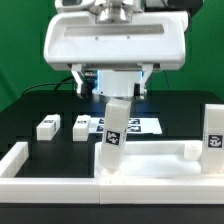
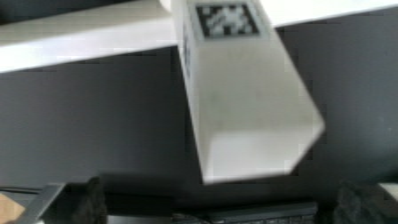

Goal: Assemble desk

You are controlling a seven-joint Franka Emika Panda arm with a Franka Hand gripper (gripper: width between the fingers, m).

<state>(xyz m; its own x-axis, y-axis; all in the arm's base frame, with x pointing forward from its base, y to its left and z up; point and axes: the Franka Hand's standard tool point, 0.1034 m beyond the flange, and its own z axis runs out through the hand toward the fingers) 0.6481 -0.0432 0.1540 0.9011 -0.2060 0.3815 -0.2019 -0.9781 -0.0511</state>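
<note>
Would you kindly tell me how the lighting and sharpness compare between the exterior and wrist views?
Exterior view: even light, fairly sharp, the white desk top nearly washed out against the black table. Wrist view: the leg is very close and soft, its tag smeared, one face in shade.

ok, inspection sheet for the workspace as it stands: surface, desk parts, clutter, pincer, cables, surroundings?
surface: black table, white border rails along its near edge.
job's things: desk top with middle leg and, at the exterior view's right, second leg upright on it; loose legs lying on the table.
clutter: marker board, and what looks like a keyboard at the wrist view's bottom edge.
pincer: open, jaws wide either side of the middle leg, not gripping.
cables: a black one across the back of the table, behind the robot.
surroundings: green backdrop.
</note>
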